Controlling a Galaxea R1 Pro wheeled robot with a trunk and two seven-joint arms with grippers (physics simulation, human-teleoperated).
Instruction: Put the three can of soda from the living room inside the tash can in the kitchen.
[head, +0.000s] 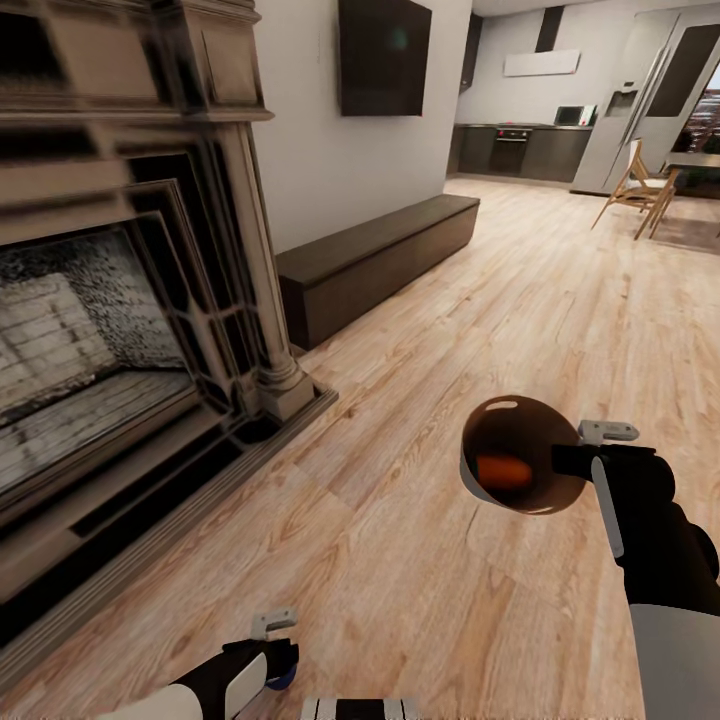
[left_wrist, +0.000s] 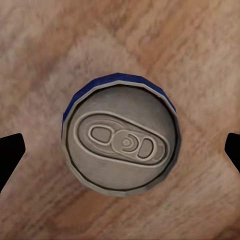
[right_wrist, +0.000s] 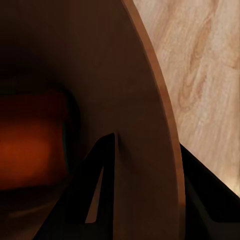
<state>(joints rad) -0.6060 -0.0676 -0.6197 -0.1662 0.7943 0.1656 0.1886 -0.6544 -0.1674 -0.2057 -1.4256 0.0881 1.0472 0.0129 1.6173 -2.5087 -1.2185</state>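
Where floor opens, blue can (left_wrist: 120, 145) upright.

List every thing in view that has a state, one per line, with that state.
Trash can: held off the floor by the right gripper, clamped on its rim, roughly upright.
Orange soda can: lying inside the trash can.
Blue soda can: upright, unopened, between the left gripper's spread fingers, which don't touch it.
Fireplace: unlit.
Wall TV: off.

A wooden chair (head: 636, 188) stands beside a table (head: 695, 162) on the light floor (head: 420, 560).
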